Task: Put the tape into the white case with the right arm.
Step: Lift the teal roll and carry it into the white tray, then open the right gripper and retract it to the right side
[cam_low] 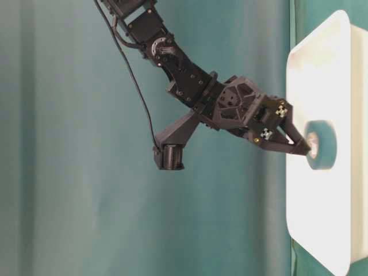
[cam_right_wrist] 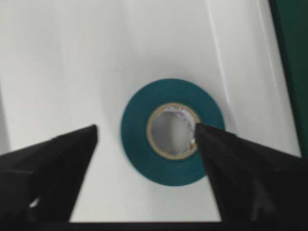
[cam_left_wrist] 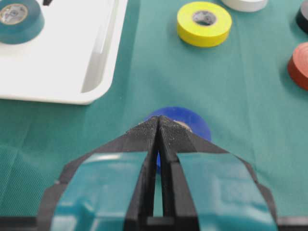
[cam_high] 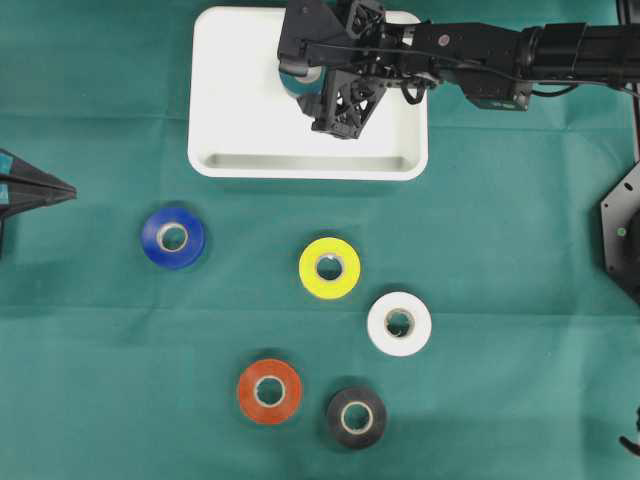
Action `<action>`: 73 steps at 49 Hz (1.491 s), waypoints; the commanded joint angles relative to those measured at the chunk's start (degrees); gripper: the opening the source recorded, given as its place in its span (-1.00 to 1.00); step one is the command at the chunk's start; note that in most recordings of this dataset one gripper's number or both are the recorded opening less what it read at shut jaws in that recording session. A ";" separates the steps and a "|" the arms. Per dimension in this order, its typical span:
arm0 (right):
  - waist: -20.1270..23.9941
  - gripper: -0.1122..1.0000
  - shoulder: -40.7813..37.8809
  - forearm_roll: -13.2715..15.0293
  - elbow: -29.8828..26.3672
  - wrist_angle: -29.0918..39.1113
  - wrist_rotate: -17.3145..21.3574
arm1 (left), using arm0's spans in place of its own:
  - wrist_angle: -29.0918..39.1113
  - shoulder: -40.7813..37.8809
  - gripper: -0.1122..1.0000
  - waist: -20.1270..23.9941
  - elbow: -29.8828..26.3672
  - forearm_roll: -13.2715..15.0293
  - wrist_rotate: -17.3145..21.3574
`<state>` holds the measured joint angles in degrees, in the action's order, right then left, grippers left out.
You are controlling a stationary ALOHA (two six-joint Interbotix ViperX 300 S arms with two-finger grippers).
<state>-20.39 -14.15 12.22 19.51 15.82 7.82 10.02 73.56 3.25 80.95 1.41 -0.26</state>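
Right pincer [cam_right_wrist: 144, 137]: fingers spread apart over the teal tape roll, nothing gripped.
Teal tape roll [cam_right_wrist: 172, 131]: laid flat inside the white case [cam_high: 240, 120], toward its far side.
Left pincer [cam_left_wrist: 159, 126]: fingers pressed together, empty, near the blue roll [cam_high: 173, 237].
Tabletop [cam_high: 500, 220]: green-covered.

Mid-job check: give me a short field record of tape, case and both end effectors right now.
teal tape: lying flat inside the white case
right end effector: open, fingers astride the teal tape, not gripping
left end effector: shut, holding nothing, pointed at the blue tape
tapes on cloth: blue, yellow, white, red, black
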 commanded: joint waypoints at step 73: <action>0.53 0.30 64.16 -0.09 55.90 -18.37 1.76 | 0.35 4.92 -0.78 0.26 0.26 0.00 0.18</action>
<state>-19.95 47.46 12.22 75.23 -3.25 9.49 10.72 79.01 3.34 82.09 1.41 -0.18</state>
